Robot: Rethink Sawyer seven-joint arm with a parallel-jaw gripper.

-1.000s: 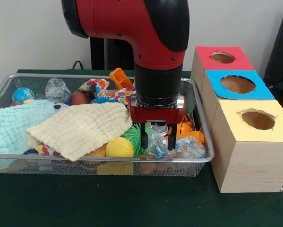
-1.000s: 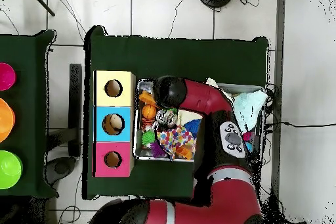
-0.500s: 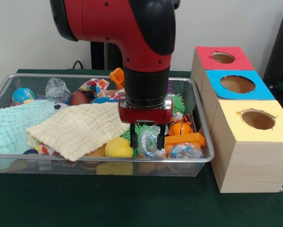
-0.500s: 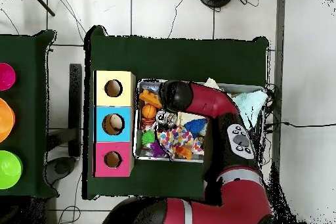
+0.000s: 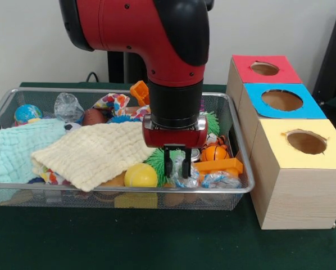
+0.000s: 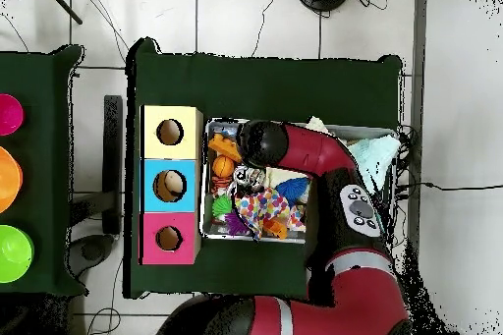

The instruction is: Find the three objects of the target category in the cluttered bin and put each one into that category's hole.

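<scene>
The claw [image 5: 175, 166] hangs down inside the bin [image 5: 22, 184], near the front rim, with its two black fingers [image 5: 167, 162] close together. A wad [image 5: 180, 170] of clear crinkly plastic sits between them — they look pinched on it, though the film hides part of one finger, so I am not fully sure.

A second wad [image 5: 220, 179] lies just beside it, toward the boxes, against the front wire wall. A third wad [image 5: 68, 106] sits far off at the back of the bin, near a little globe ball [image 5: 27, 113].

A yellow ball [image 5: 141, 175] rests just on the other side of the claw, and a spiky green ball [image 5: 157, 160] shows behind the fingers. An orange block [image 5: 218, 165] and a small orange striped ball [image 5: 214, 152] lie between the claw and the boxes.

A cream cloth [image 5: 95, 152] covers the middle of the bin, and a pale blue cloth [image 5: 13, 153] lies next to it.

The three boxes stand outside the bin in a row. The blue hole [image 5: 282, 100] is in the middle box, between the red box [image 5: 266, 68] and the yellow box [image 5: 306, 142] — it is open on top.

From above, the red arm [image 6: 300, 151] reaches across the bin and hides the claw.
</scene>
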